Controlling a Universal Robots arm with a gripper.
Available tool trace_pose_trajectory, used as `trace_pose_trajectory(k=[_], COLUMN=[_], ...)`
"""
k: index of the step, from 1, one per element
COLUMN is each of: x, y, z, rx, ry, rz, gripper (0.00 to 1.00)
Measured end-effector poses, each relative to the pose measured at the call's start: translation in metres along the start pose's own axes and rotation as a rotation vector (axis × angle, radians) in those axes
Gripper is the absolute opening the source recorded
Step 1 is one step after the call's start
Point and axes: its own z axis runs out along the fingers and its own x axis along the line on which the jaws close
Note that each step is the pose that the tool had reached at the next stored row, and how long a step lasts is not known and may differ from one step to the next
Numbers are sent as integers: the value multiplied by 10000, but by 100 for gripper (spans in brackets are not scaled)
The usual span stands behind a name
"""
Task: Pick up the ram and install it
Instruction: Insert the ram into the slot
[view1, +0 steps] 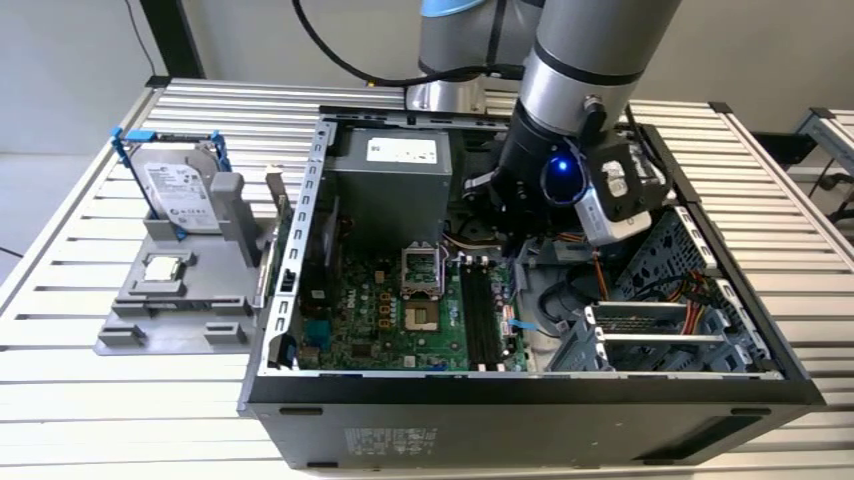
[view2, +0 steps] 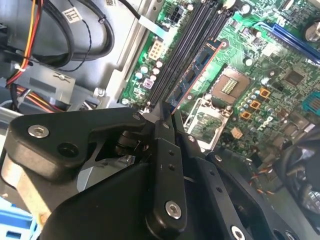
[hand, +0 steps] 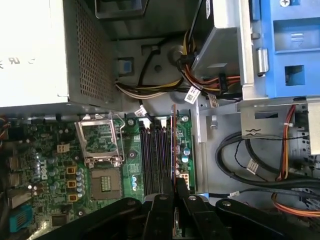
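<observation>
The ram (view2: 200, 65) is a narrow blue-green stick with black chips, seen edge on as a thin line (hand: 173, 145) in the first wrist view. My gripper (view2: 171, 116) (hand: 174, 192) is shut on the middle of it, a black finger (view2: 162, 150) on each side. The stick runs lengthwise along the black memory slots (hand: 155, 150) (view1: 483, 315) on the green motherboard. Whether it touches a slot I cannot tell. In the exterior view the arm's wrist (view1: 561, 170) reaches down into the open computer case and covers the stick.
The empty processor socket (hand: 100, 140) (view1: 420, 270) lies beside the slots. A grey power supply (view1: 400, 160) and cable bundles (hand: 200, 90) stand close by. A drive cage (view1: 667, 330) fills the case's right. Left of the case, a grey holder (view1: 134, 330) carries a hard drive (view1: 180, 195) and a processor chip (view1: 163, 268).
</observation>
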Motion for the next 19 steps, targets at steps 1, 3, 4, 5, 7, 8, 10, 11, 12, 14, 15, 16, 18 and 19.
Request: trace_pose_trajectory(k=[1,3,4,5,7,8,10,11,12,14,15,16,18,19], x=[0,-1,-1,-2,-2,-3,-3,-4,-8,-20,-27,-31,-38,-40], y=[-1,-3,-3,-4,-7,-8,-8,-8,-10,-16,-22,-28,-38,-45], z=[18,54,73,90,126,133,133,134,139,167,183,202,237,255], rx=[1,3,5,8,10,41,69,69,68,67,68,68,67,67], ry=[4,15,20,26,28,25,23,23,23,23,23,23,22,20], rz=[-79,-304,-431,-553,-624,-625,-626,-625,-625,-624,-625,-625,-625,-624], gripper=[0,0,0,0,0,0,0,0,0,0,0,0,0,0])
